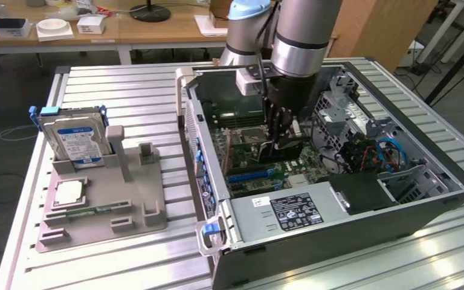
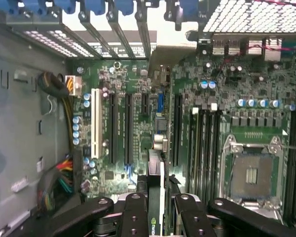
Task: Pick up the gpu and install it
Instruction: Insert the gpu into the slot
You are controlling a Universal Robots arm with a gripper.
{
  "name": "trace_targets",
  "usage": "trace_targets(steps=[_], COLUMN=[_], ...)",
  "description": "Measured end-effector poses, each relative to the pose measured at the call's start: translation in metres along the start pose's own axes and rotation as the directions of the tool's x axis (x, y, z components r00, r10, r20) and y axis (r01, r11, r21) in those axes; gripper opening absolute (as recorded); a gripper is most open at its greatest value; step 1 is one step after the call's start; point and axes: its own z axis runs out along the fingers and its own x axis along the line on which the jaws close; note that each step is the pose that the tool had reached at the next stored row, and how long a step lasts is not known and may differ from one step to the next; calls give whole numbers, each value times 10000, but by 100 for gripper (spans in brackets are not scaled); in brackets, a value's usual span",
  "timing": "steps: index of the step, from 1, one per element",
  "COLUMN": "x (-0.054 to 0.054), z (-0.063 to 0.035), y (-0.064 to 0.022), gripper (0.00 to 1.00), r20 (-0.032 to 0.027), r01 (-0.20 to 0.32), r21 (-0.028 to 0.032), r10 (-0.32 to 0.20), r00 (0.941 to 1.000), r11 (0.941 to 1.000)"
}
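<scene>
My gripper (image 1: 284, 140) reaches down into the open computer case (image 1: 434, 199) and is shut on the gpu (image 1: 274, 152), a thin dark card held on edge. In the wrist view the gpu (image 2: 156, 173) runs edge-on between the black fingers (image 2: 136, 207), over the green motherboard (image 2: 138, 64). It lines up with the long black expansion slots (image 2: 127, 128) and a long blue slot (image 2: 159, 102). Whether its lower edge touches a slot is hidden.
The CPU socket (image 2: 251, 174) lies beside the memory slots (image 2: 202, 143). A power supply (image 1: 290, 208) and cables (image 1: 381, 154) fill the case's near end. On the table a grey holder (image 1: 135, 208) carries a hard drive (image 1: 72, 138), a CPU chip (image 1: 68, 192) and a memory stick (image 1: 87, 212).
</scene>
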Motion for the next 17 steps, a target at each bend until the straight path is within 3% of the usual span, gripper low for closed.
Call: trace_targets(steps=[7,17], x=[-2,-12], z=[36,157], y=[54,186], gripper=[26,26], r20=[-30,-121], r01=[1,-6], r21=[20,128], r10=[-1,7], r00=[10000,9999], r11=[10000,9999])
